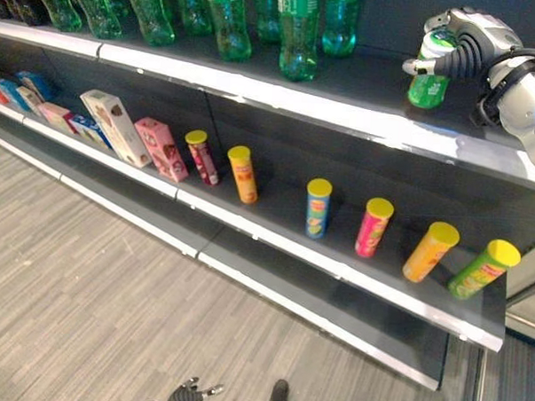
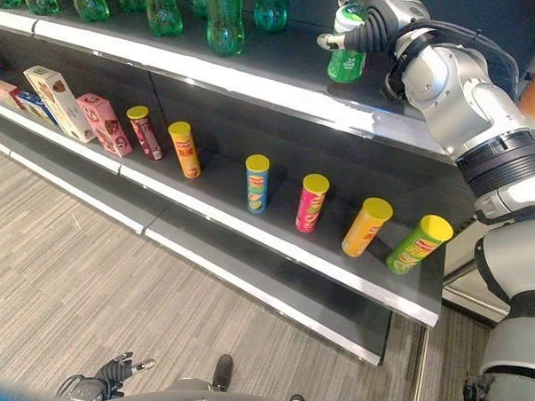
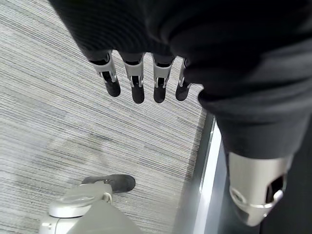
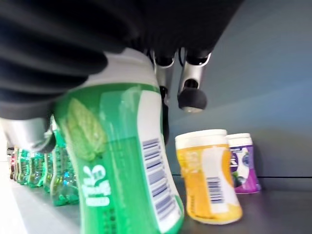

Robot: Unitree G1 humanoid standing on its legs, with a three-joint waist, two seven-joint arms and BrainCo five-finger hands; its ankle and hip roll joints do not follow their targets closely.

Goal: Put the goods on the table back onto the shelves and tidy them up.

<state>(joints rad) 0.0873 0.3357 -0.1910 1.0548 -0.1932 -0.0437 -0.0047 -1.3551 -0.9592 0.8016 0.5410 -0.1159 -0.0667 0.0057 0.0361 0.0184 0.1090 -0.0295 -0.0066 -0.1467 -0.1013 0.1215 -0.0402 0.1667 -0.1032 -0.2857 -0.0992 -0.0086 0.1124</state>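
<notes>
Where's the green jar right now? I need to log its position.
The green jar is in the right hand, at the right end of the upper shelf, right of the green bottles; the right wrist view shows a yellow jar beside it.

Dark shelves (image 1: 281,99) with pale front edges stand on grey striped floor (image 1: 86,281).

— What colours stood on the dark grey shelf (image 1: 281,103)?
— Green bottles (image 1: 299,29); yellow-lidded tubes (image 1: 319,207) in maroon, orange, blue, pink and lime. A pink box (image 1: 160,148) too.
— And the held container (image 4: 122,165)?
— Green, white cap, white barcode label. Beside it a yellow tub (image 4: 207,178), then a purple one (image 4: 242,163).
— Floor (image 1: 86,281)?
— Grey, finely striped.
</notes>
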